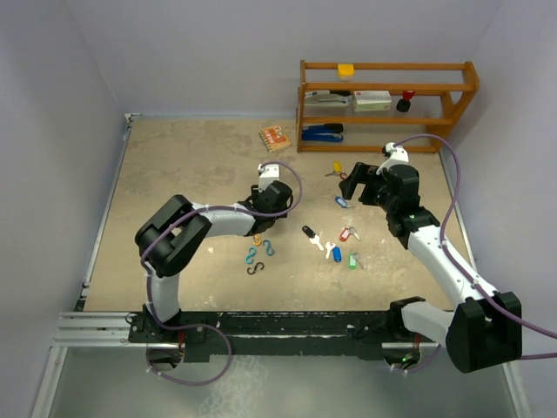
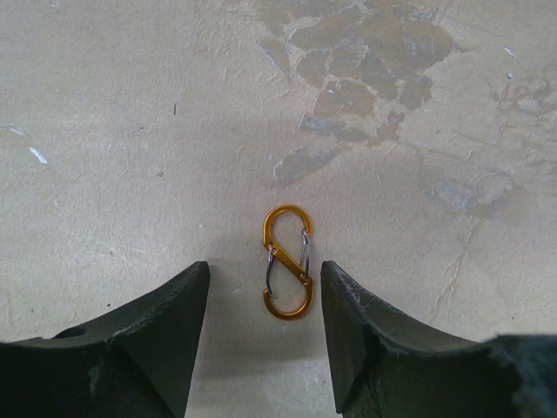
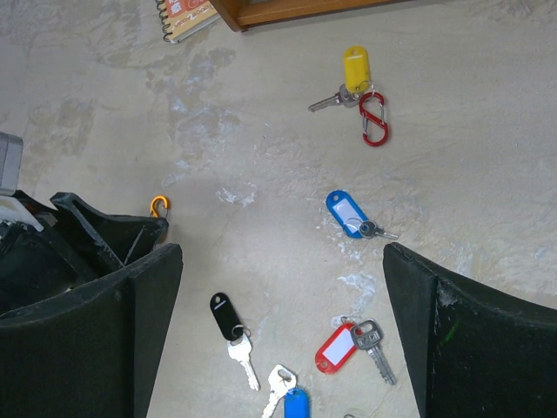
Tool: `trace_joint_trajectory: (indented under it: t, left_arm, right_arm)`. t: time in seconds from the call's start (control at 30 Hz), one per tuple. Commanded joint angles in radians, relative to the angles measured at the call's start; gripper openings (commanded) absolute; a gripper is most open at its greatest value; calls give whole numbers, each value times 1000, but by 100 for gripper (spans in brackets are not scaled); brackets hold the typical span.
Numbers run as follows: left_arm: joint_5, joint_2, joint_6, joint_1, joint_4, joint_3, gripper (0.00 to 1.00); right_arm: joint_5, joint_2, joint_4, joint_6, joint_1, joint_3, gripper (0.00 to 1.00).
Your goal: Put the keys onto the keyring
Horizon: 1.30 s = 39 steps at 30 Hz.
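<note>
Beige, scuffed tabletop (image 1: 174,174) fills the overhead view, closed in by pale walls. A wooden shelf (image 1: 387,104) stands at the upper right, with a notebook (image 1: 274,138) lying just left of its foot.

Near the centre of the overhead view, the left end effector (image 2: 264,279) is released. In its wrist view the two dark fingers (image 2: 165,322) reach in from the bottom edge and straddle the lower half of an orange clip (image 2: 288,264), which lies flat on the tabletop. A strip of bare surface shows on each side of the clip, so neither finger touches it.

The right end effector (image 3: 278,261) is spread wide and holds nothing; it hangs above the keys.

All the keys lie loose on the tabletop, right of centre in the overhead view. In the right wrist view the yellow key (image 3: 355,68) is at the upper right, touching a red clip (image 3: 374,119); whether the two are linked cannot be told. The blue key (image 3: 346,212) lies at mid-frame, the black key (image 3: 224,315) at the lower left, and the red key (image 3: 335,350) at the lower right. A second blue tag (image 3: 296,405) is cut off by the bottom edge. The green key (image 1: 353,260) shows only in the overhead view, at the low end of the group.

Two teal clips (image 1: 251,254) and a black clip (image 1: 254,268) lie just below the left end effector in the overhead view.
</note>
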Motion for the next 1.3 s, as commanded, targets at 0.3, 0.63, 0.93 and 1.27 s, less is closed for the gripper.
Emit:
trace_joint_trajectory:
  t: [0.3, 0.63, 0.93, 1.27]
  left_arm:
    - [-92, 103, 13, -39, -99, 57, 47]
    - [-136, 144, -17, -86, -137, 73, 39]
    - [-149, 133, -30, -96, -157, 59, 30]
    - [-158, 117, -26, -97, -151, 40, 0]
  right_arm:
    - [12, -4, 31, -9, 1, -2, 100]
    - [11, 3, 33, -10, 1, -7, 100]
    - [8, 4, 31, -6, 1, -7, 100]
    - [7, -1, 26, -9, 1, -13, 100]
